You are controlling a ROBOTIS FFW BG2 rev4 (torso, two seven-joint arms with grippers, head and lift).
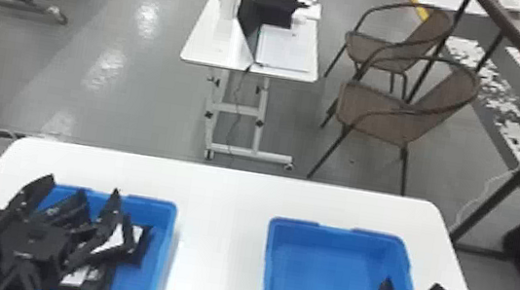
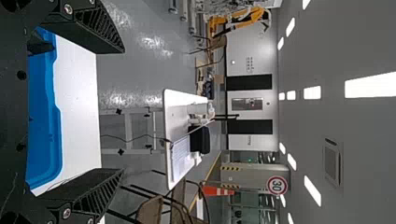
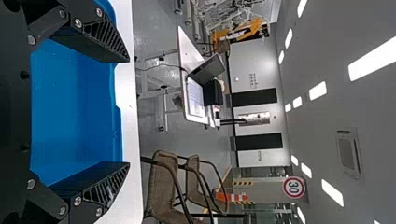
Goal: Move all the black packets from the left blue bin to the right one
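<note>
White table (image 1: 216,268) | left gripper (image 1: 84,185): spread wide, above black packets (image 1: 140,257) | right gripper (image 1: 411,283): spread wide, at right bin (image 1: 326,285)

The number 30 stands on a round, red-rimmed white sign (image 2: 277,185) by a pale pillar (image 2: 252,176) in the background. Lettering on the far wall (image 2: 250,81) and on the black packets' white labels (image 1: 76,276) is too small to read.

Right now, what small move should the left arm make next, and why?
I'd probably lower the left gripper toward the black packets: its fingers are spread with nothing between them, it hovers over the left blue bin where they lie, and they belong in the right blue bin.
</note>
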